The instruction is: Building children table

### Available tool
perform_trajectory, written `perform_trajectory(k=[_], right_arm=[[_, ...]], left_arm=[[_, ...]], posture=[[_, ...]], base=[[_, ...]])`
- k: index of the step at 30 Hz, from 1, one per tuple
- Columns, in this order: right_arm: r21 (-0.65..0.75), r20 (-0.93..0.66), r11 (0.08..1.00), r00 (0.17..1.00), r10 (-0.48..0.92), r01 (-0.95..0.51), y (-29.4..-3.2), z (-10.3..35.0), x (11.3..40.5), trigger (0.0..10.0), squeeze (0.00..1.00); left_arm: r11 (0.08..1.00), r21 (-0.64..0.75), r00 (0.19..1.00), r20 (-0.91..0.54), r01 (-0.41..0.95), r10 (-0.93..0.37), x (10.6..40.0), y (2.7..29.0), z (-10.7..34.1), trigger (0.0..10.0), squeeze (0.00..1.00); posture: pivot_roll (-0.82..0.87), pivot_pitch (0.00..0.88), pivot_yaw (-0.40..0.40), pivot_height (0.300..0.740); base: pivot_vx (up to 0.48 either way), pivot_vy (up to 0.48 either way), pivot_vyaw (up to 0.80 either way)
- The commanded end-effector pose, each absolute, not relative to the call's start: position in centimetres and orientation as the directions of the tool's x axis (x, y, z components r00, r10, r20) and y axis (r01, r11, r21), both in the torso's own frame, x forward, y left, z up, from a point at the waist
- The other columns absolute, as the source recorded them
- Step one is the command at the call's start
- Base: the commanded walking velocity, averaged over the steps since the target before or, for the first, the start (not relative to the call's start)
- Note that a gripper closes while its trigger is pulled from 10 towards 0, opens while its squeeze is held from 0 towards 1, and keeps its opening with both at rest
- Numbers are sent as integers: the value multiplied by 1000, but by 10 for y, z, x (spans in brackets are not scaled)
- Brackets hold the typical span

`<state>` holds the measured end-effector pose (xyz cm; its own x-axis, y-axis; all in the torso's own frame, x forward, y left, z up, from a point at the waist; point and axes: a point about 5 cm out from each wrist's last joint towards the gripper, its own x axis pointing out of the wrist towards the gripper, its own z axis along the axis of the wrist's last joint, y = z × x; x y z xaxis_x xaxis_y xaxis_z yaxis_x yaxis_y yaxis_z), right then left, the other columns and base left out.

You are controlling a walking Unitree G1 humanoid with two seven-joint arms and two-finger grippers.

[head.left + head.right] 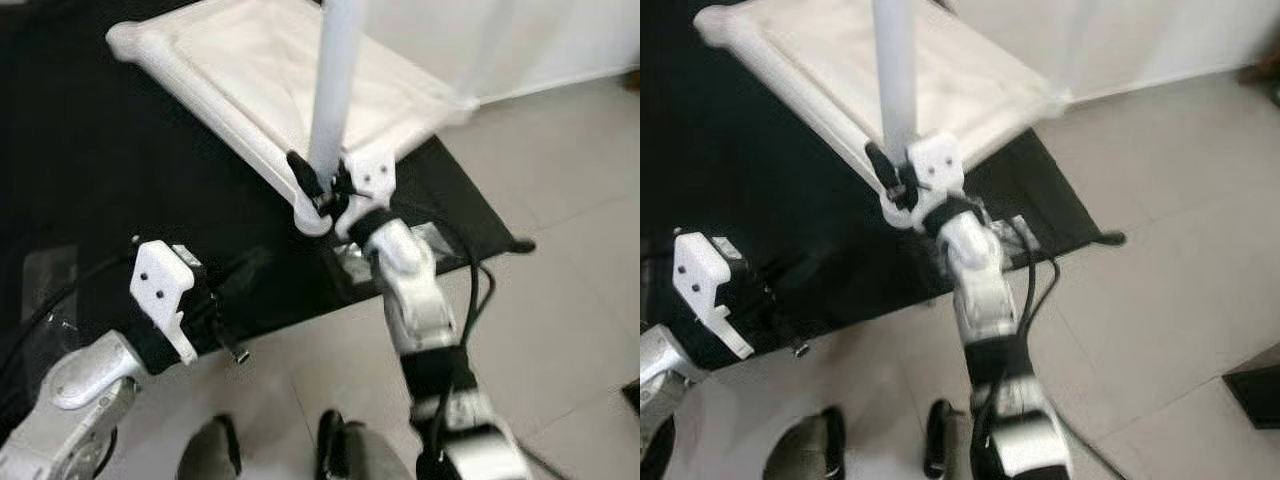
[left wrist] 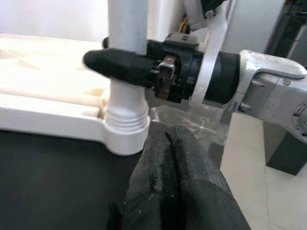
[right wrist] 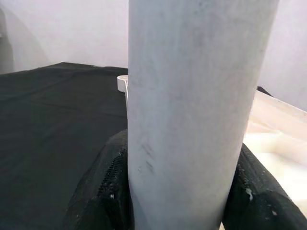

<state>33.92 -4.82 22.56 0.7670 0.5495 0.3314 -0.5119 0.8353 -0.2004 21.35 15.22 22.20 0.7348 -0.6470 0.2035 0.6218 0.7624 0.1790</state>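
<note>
Left eye view: a white plastic tabletop (image 1: 270,75) lies upside down on a black cloth (image 1: 90,170) spread over a table above pale floor tiles (image 1: 570,250). Its underside is a shallow ribbed tray with a thick rounded rim. A smooth white table leg (image 1: 335,85), a round tube, stands upright in the socket at the tabletop's near corner, close to the cloth's near edge. The right gripper (image 1: 322,182) pinches the leg low down, just above the socket, one black jaw on each side. The left gripper (image 1: 225,325) hovers over the cloth's near edge, well apart from the leg. A black cable (image 1: 478,285) loops beside the silver right arm.

Right eye view: the same scene. The leg rises out of the top of the frame, and the tabletop's far part is blurred. Two dark feet (image 1: 820,440) show at the bottom on the tiles.

Left wrist view: the left jaws, rough black padded fingers (image 2: 177,177), are pressed together with nothing between them. Beyond them the leg's ridged collar sits in the rounded corner socket, and the right jaws clamp the tube above it. Crinkled clear plastic wrap (image 2: 192,124) lies behind the corner.

Right wrist view: the matt, faintly scuffed tube sits between the two textured black jaws, touching both. The cloth is smooth and dark.
</note>
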Motion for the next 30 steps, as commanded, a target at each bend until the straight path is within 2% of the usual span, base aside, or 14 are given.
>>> perform_trajectory(k=[1, 4, 5, 7, 8, 14, 15, 16, 17, 19, 24, 25, 28, 30], right_arm=[[-233, 191, 794, 774, 604, -562, -34, 193, 339, 0, 0], [-241, 192, 796, 776, 601, -556, -35, 196, 341, 0, 0], [-249, 190, 800, 783, 593, -546, -36, 198, 343, 10000, 0], [-233, 190, 814, 796, 574, -532, -37, 202, 340, 10000, 0], [-234, 191, 808, 790, 583, -540, -37, 206, 341, 10000, 1000], [-243, 217, 764, 734, 643, -598, -39, 225, 342, 10000, 1000], [-272, 222, 694, 658, 719, -667, -39, 234, 341, 10000, 169], [-305, 209, 600, 563, 800, -739, -41, 242, 342, 10000, 0], [-305, 209, 600, 563, 800, -739, -41, 242, 342, 10000, 0], [-375, 166, 449, 418, 893, -811, -48, 256, 347, 10000, 0], [-457, 17, 202, 219, 976, -866, -61, 273, 356, 10000, 0], [-457, 17, 202, 219, 976, -866, -61, 273, 356, 10000, 0], [-510, -119, 51, 129, 984, -859, -63, 285, 359, 10000, 0], [-506, -127, 27, 106, 986, -862, -62, 290, 360, 10000, 0]], left_arm=[[748, 168, 722, 193, 642, -664, 213, 150, 218, 10000, 0], [749, 172, 723, 195, 640, -663, 214, 151, 219, 10000, 0], [752, 176, 725, 197, 636, -660, 214, 152, 219, 10000, 0], [755, 179, 728, 199, 631, -656, 215, 153, 219, 10000, 0], [755, 179, 728, 201, 631, -656, 215, 153, 220, 10000, 0], [754, 187, 729, 196, 629, -656, 215, 151, 220, 10000, 0], [755, 188, 729, 197, 628, -655, 215, 151, 220, 10000, 0], [757, 188, 731, 197, 626, -654, 215, 152, 220, 10000, 0], [757, 188, 731, 197, 626, -654, 215, 152, 220, 10000, 0], [759, 190, 733, 197, 623, -651, 214, 152, 221, 10000, 0], [760, 205, 738, 186, 616, -649, 210, 155, 221, 10000, 0], [760, 205, 738, 186, 616, -649, 210, 155, 221, 10000, 0], [764, 213, 745, 176, 609, -643, 206, 160, 221, 10000, 0], [762, 216, 746, 168, 610, -645, 204, 162, 221, 10000, 0]], posture=[[68, 282, -127, 740], [68, 281, -127, 740], [69, 275, -124, 740], [69, 274, -125, 740], [69, 271, -129, 740], [74, 278, -137, 740], [73, 281, -139, 740], [75, 283, -140, 740], [75, 283, -140, 740], [80, 289, -147, 740], [92, 297, -159, 740], [92, 297, -159, 740], [106, 310, -173, 740], [108, 313, -173, 740]], base=[[0, 0, 0], [0, 0, 0], [0, 0, 0], [0, 0, 0], [0, 0, 0], [0, 0, 0], [0, 0, 0], [0, 0, 0], [0, 0, 0], [0, 0, 0], [0, 0, 0], [0, 0, 0], [0, 0, 0], [0, 0, 0]])
